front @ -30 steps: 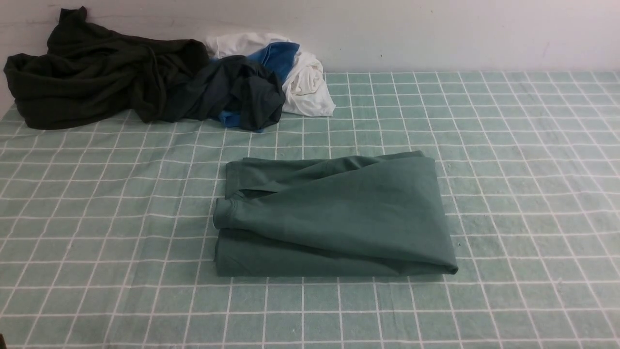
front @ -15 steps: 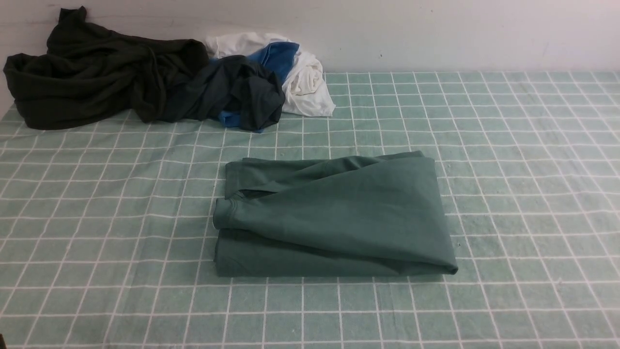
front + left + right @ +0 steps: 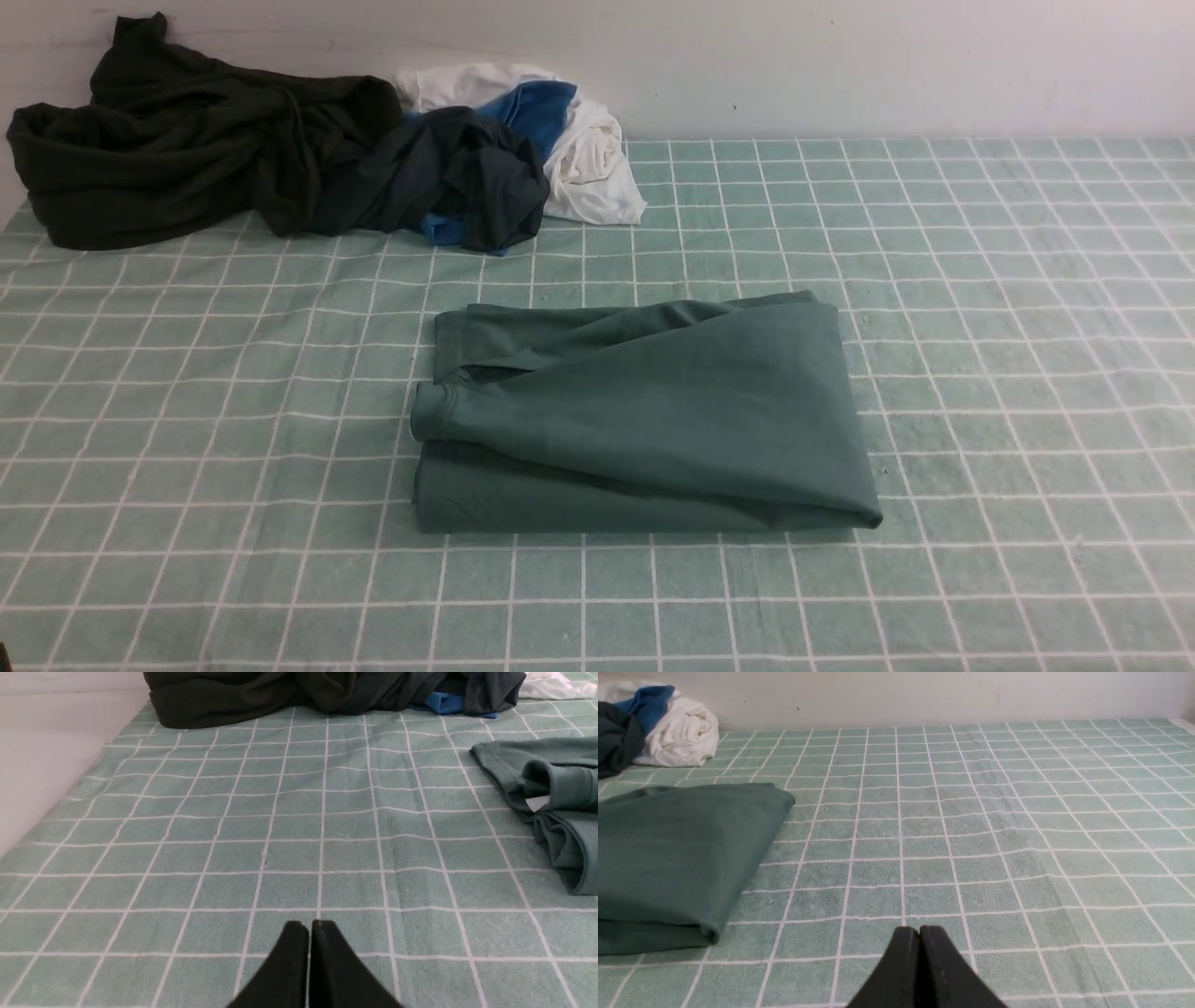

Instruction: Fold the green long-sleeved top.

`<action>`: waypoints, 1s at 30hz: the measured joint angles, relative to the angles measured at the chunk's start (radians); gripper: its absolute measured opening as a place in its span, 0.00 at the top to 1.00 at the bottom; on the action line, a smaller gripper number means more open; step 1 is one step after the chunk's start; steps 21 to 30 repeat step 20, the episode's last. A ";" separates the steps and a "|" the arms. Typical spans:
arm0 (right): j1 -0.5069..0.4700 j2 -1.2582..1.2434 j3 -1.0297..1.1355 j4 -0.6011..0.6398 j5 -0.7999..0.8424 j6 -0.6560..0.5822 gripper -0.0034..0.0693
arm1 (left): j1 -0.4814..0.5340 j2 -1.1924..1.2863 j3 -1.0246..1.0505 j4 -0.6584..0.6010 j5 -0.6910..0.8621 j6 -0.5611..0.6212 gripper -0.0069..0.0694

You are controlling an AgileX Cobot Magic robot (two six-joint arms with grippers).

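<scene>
Nothing has moved since the earlier front frames: we see the green long-sleeved top (image 3: 644, 415) in the same folded stack, same creases, mid-cloth. Neither arm shows in the front view.

Left gripper (image 3: 309, 926): black fingers pressed together, tips touching, nothing between them. It hangs over bare checked cloth (image 3: 261, 826). From it, the top (image 3: 556, 807) lies ahead and off to the right, well apart (ribbed cuff and a small white tag face this side). Further ahead, by the wall, sits the very dark garment (image 3: 224, 695), w/ the slate-grey garment with blue parts (image 3: 448, 700) next to it.

Right gripper (image 3: 920, 931): also closed tight, empty, over bare cloth. The top (image 3: 677, 858) lies ahead-left of it, its folded edge near but not touching. Far ahead-left, the white and blue garment (image 3: 682, 732) is bunched against the wall (image 3: 924, 695).
</scene>
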 joint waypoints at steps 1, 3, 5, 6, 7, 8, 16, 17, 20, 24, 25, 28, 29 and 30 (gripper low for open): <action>0.000 0.000 0.000 0.000 0.000 0.000 0.97 | 0.000 0.000 0.000 0.000 0.000 0.000 0.91; 0.000 0.000 0.000 0.000 0.000 0.000 0.97 | 0.000 0.000 0.000 0.000 0.000 0.000 0.91; 0.000 0.000 0.000 0.000 0.000 0.000 0.97 | 0.000 0.000 0.000 0.000 0.000 0.000 0.91; 0.000 0.000 0.000 0.000 0.000 0.000 0.97 | 0.000 0.000 0.000 0.000 0.000 0.000 0.91; 0.000 0.000 0.000 0.000 0.000 0.000 0.97 | 0.000 0.000 0.000 0.000 0.000 0.000 0.91; 0.000 0.000 0.000 0.000 0.000 0.000 0.97 | 0.000 0.000 0.000 0.000 0.000 0.000 0.91; 0.000 0.000 0.000 0.000 0.000 0.009 0.97 | 0.000 0.000 0.000 0.000 0.000 0.000 0.91; 0.000 0.000 0.000 0.000 0.000 0.009 0.97 | 0.000 0.000 0.000 0.000 0.000 0.000 0.91; 0.000 0.000 0.000 0.000 0.000 0.011 0.97 | 0.000 0.000 0.000 0.000 0.000 0.000 0.91; 0.000 0.000 0.000 0.000 0.000 0.011 0.97 | 0.000 0.000 0.000 0.000 0.000 0.000 0.91; 0.000 0.000 0.000 0.000 0.000 0.011 0.97 | 0.000 0.000 0.000 0.000 0.000 0.000 0.91; 0.000 0.000 0.000 0.000 0.000 0.011 0.97 | 0.000 0.000 0.000 0.000 0.000 0.000 0.91; 0.000 0.000 0.000 0.000 0.000 0.011 0.97 | 0.000 0.000 0.000 0.000 0.000 0.000 0.91; 0.000 0.000 0.000 0.000 0.000 0.011 0.97 | 0.000 0.000 0.000 0.000 0.000 0.000 0.91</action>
